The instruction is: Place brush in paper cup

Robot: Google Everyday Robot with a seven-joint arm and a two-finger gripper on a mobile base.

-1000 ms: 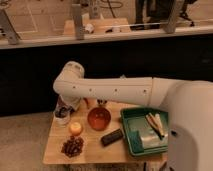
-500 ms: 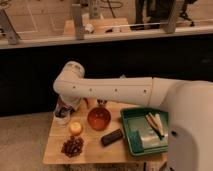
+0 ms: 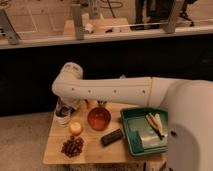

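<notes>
The white paper cup (image 3: 61, 119) stands at the left edge of the small wooden table (image 3: 95, 152). My gripper (image 3: 64, 106) hangs at the end of the white arm (image 3: 107, 90), pointing down right over the cup's mouth. It is dark and merges with the shadow there. The brush is hidden; I cannot pick it out from the dark shape at the cup.
An orange bowl (image 3: 98, 119) sits mid-table under the arm, with a black rectangular block (image 3: 111, 136) in front of it. A green tray (image 3: 145, 134) at the right holds pale utensils (image 3: 156, 123). A yellow ball (image 3: 75, 128) and a dark red cluster (image 3: 72, 146) lie front left.
</notes>
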